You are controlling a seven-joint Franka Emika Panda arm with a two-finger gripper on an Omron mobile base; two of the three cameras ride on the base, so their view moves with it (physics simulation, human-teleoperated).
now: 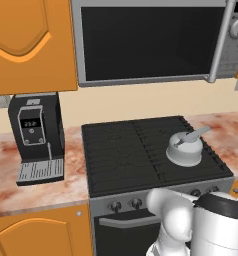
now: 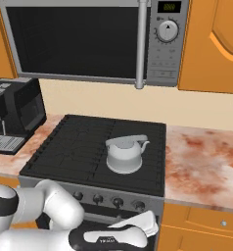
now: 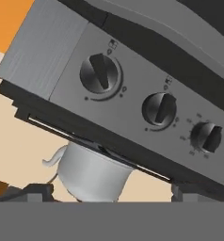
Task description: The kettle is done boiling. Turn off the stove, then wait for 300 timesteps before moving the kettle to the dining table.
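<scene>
Across the cooktop, left to right: coffee machine (image 1: 37, 137) on counter at 9 o'clock, stove (image 1: 121, 150) centred, kettle (image 1: 184, 148) on the burner toward 3 o'clock, handle slanting to 2 o'clock. Gripper (image 3: 111, 195) low before front panel, jaws wide, holding nothing; knobs (image 3: 100, 73) just ahead. Best centred squarely on the lit burner's knob before closing, then turned fully off.

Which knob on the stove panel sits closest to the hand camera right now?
In the hand view, the end knob nearest the panel's corner; it looks largest, while the other two knobs shrink along the row.
</scene>
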